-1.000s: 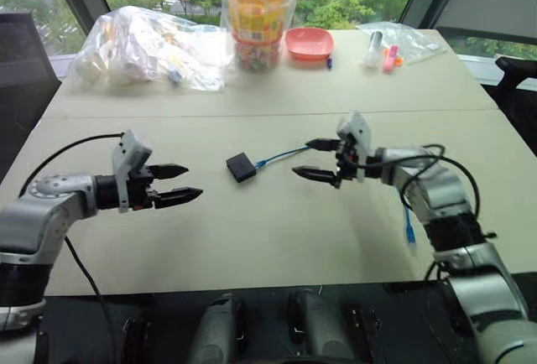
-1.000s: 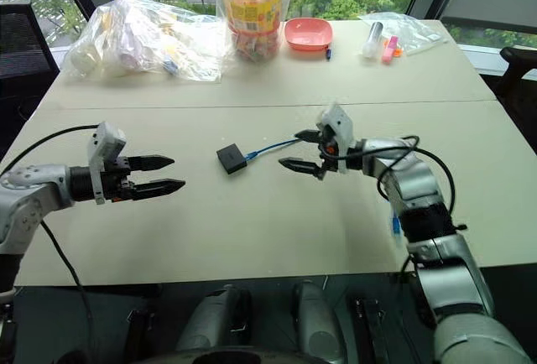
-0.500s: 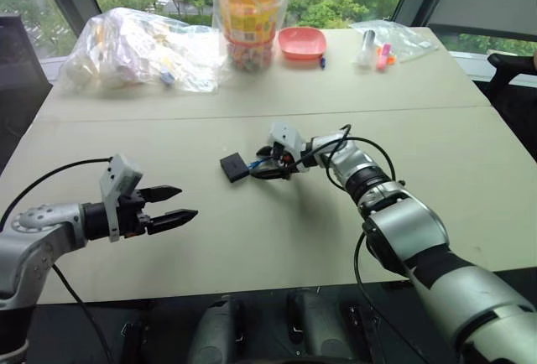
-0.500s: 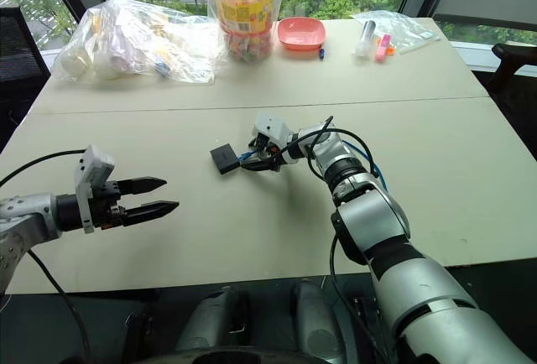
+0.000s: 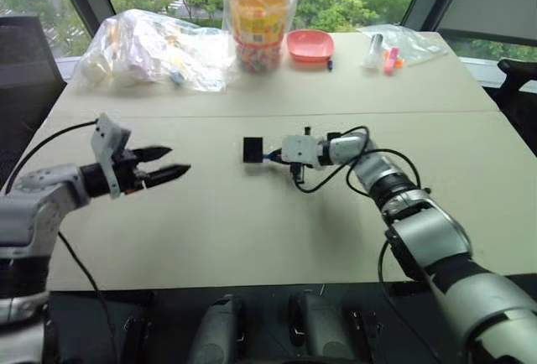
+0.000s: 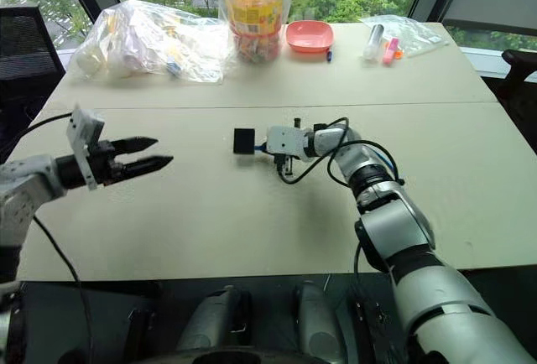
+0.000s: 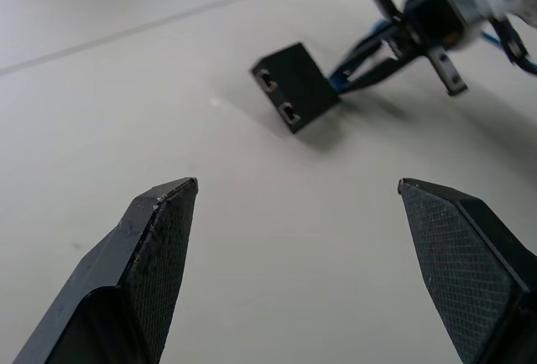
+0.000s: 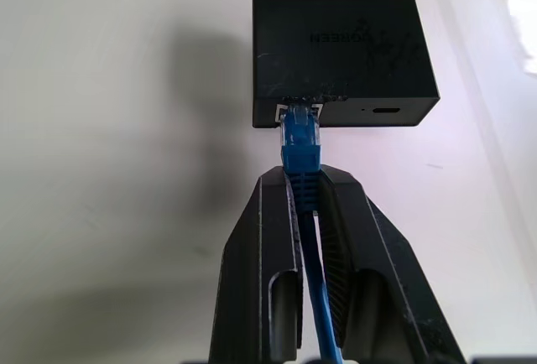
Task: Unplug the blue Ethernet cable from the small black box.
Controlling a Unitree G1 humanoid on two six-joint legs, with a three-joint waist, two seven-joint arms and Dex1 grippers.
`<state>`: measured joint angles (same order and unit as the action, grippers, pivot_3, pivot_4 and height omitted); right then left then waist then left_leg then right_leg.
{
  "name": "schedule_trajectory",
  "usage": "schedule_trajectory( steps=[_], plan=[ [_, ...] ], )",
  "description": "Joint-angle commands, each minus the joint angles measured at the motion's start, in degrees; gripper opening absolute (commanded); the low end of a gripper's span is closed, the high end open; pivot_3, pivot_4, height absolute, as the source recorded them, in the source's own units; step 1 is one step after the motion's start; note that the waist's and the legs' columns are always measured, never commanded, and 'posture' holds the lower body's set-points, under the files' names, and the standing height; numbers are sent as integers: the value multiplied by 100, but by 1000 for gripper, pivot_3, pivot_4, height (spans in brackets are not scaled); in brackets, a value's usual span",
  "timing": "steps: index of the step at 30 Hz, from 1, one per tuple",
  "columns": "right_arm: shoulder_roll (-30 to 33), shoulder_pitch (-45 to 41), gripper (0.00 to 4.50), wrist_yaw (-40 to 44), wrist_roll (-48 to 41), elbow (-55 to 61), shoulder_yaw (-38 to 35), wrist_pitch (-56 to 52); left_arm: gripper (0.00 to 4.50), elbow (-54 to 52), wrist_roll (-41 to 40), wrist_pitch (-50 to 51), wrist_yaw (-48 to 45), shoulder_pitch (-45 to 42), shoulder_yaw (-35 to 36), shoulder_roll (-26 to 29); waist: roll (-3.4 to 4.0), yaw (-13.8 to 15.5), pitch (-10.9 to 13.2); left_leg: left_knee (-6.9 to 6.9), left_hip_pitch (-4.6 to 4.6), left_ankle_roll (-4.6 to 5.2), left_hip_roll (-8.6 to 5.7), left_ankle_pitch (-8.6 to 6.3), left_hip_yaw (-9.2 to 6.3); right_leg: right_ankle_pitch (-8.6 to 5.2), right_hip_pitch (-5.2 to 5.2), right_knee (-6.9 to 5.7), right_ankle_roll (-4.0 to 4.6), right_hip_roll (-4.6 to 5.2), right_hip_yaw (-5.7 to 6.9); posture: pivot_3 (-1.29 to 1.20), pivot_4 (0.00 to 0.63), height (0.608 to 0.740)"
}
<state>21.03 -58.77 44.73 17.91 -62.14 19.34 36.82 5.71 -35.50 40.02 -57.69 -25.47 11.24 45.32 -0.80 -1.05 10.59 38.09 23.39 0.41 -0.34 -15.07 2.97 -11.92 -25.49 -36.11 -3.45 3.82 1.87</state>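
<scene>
Stereo head views and both wrist views of a beige table (image 5: pixel 252 238) at one moment. The small black box (image 5: pixel 252 149) lay flat near the middle of the table, just on the near side of the seam that crossed the tabletop. The blue Ethernet cable (image 8: pixel 300 142) was plugged into a port in the side of the box that faced the right gripper (image 8: pixel 305 181); the plug was seated in the port. The right gripper's two black fingers (image 8: pixel 260 238) were closed on the cable's ribbed blue boot immediately behind the plug, with the cord running back between them toward the wrist. The fingertips stood just short of the box and did not touch it. A second, smaller port showed on the same side of the box, beside the occupied one.

The left gripper (image 5: pixel 164 167) hovered above the table well to the left of the box, its jaws spread wide and holding nothing. In the left wrist view its fingertips (image 7: pixel 168 213) framed the box, which showed two small ports on the side turned toward them.

Along the far edge of the table stood a crumpled clear plastic bag (image 5: pixel 151 45), a tall bag of orange snacks (image 5: pixel 258 12), a shallow red bowl (image 5: pixel 310 44), and a small clear bag with markers (image 5: pixel 390 45).
</scene>
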Motion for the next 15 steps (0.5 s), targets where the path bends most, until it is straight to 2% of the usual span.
schedule_trajectory(
  steps=[1,3,6,10,15],
  plan=[
    [310,70,42,-1052,462,1073,-51,742,4009,1210,-168,-9,-876,-1155,-218,-297,-3,6,1,0,2,-10,1,7,1,3,0,0,-7,-4,1,0,150,740],
    [402,144,42,-1299,580,1314,-47,783,4009,1760,-100,-35,-1218,-1611,-302,-423,-7,-38,0,1,2,-17,7,12,6,11,0,1,-22,-18,1,0,150,740],
    [566,220,42,-1694,751,1745,-114,787,4009,3173,209,-304,-1783,-2666,-539,-814,-12,-16,3,2,1,-10,13,10,15,8,1,-1,-29,-37,1,0,150,740],
    [620,302,42,-1785,709,2174,-166,602,4009,4627,725,-899,-2231,-3676,-794,-1268,-12,-13,4,8,1,15,14,-3,25,6,3,1,-34,-48,-1,0,150,740],
    [690,470,42,-1751,690,2685,-151,407,4009,5784,1358,-1663,-2412,-4436,-955,-1735,-17,3,6,14,6,29,12,-9,23,2,4,1,-41,-50,-2,0,150,740]
  ],
)
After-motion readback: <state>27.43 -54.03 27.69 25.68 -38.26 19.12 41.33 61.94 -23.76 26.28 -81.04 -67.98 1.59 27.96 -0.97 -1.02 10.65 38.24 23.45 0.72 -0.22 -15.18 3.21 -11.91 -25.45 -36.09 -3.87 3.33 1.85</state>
